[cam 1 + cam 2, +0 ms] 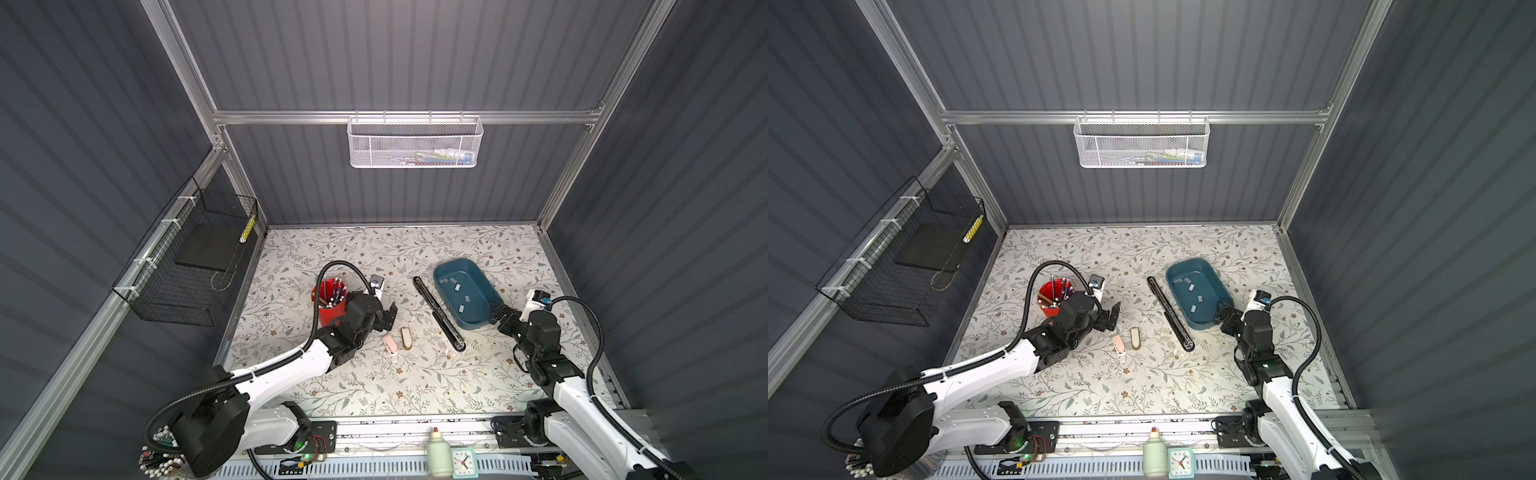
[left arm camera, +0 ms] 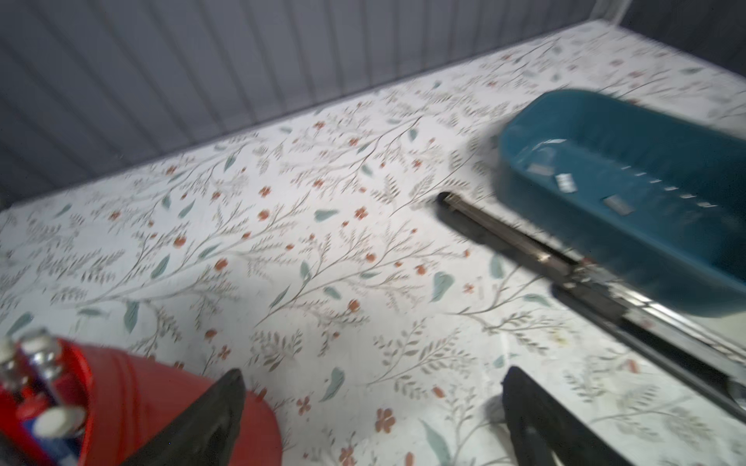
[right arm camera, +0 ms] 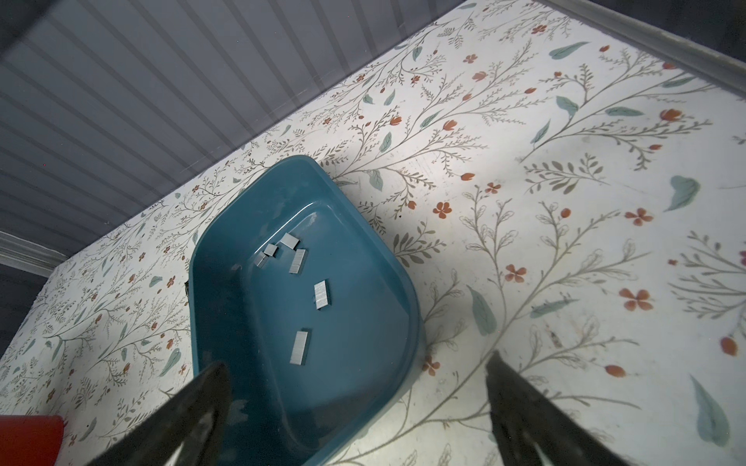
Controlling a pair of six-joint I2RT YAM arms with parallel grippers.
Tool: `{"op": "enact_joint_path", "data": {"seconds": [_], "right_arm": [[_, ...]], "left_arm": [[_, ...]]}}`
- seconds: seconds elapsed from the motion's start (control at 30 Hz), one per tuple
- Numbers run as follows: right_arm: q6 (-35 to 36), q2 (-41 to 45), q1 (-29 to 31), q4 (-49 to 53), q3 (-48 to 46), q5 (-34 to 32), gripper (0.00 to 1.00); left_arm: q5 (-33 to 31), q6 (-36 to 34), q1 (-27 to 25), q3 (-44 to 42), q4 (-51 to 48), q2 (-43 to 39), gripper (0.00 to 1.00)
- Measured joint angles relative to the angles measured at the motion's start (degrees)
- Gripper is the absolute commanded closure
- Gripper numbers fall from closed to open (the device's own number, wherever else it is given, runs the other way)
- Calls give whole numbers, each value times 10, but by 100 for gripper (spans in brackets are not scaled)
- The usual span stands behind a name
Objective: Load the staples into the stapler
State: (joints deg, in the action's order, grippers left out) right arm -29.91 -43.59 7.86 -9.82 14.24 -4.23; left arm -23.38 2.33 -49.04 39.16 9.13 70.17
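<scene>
Left gripper (image 1: 390, 319) and right gripper (image 1: 496, 317) gape empty; the staples (image 3: 321, 294) look light, brittle, slippery: pinch a strip's long sides.

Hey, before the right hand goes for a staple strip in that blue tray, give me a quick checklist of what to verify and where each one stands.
1. Right hand open and empty: ok.
2. Left hand open and empty, near the red pen cup: ok.
3. Staples loose in the teal tray, nearest strip lying alone: ok.
4. Stapler opened out flat on the table beside the tray: ok.
5. Stapler's rail free to take a strip: cannot tell, the left wrist view is blurred.
6. Right hand centred over a strip: not ok, it straddles the tray's rim.
</scene>
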Motion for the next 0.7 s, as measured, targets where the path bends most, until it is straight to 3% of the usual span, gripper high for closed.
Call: {"op": "enact_joint_path", "data": {"seconds": [0.13, 0.27, 0.43, 0.53, 0.6, 0.7], "right_arm": [[0, 5, 0, -1, 0, 0, 1], [0, 8, 0, -5, 0, 0, 1], [2, 8, 0, -5, 0, 0, 1], [2, 9, 0, -7, 0, 0, 1], [2, 11, 0, -10, 0, 0, 1], [2, 13, 0, -11, 0, 0, 1]], "left_arm": [[37, -80, -59, 57, -1, 21, 9], [90, -163, -72, 73, 14, 42, 4], [177, -340, -72, 19, 72, 45, 1], [217, -462, -72, 5, 71, 65, 7], [232, -520, -72, 31, 32, 91, 12], [251, -597, -72, 152, -94, 152, 21]]}}
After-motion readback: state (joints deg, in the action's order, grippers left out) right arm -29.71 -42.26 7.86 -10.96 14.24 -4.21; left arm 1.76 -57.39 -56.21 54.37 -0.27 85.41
